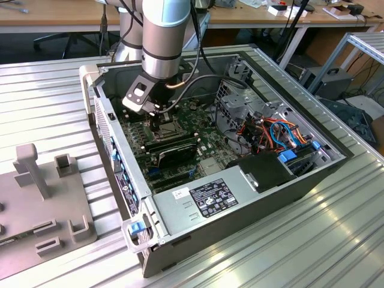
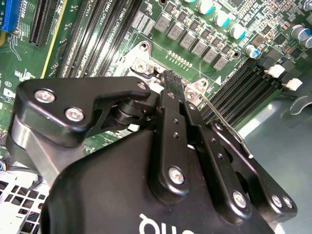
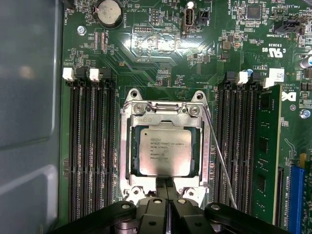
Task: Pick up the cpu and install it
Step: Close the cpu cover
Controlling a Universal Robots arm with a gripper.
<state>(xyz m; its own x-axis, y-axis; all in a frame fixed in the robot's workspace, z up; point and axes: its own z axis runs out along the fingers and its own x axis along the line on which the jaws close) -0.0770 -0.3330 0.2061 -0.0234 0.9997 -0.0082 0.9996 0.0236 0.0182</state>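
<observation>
In the first wrist view the cpu (image 3: 165, 152), a flat square chip with a dull silver top, lies level inside the socket on the green motherboard, with the metal frame (image 3: 127, 146) around it. A thin wire lever (image 3: 220, 158) stands out at a slant beside the socket. My gripper (image 3: 168, 187) is shut, its black fingertips pressed together with nothing between them, right at the socket's edge just off the cpu. The second wrist view shows the same closed tips (image 2: 169, 78) over the middle of the socket's edge. In the exterior view the gripper (image 1: 157, 120) reaches down into the open computer case.
Rows of memory slots (image 3: 90, 146) flank the socket, and a green memory stick (image 3: 265, 156) stands on one side. A black card (image 1: 171, 150), the power supply (image 1: 222, 195) and bundled cables (image 1: 276, 135) crowd the case. A grey fixture (image 1: 42, 198) sits at the exterior view's left.
</observation>
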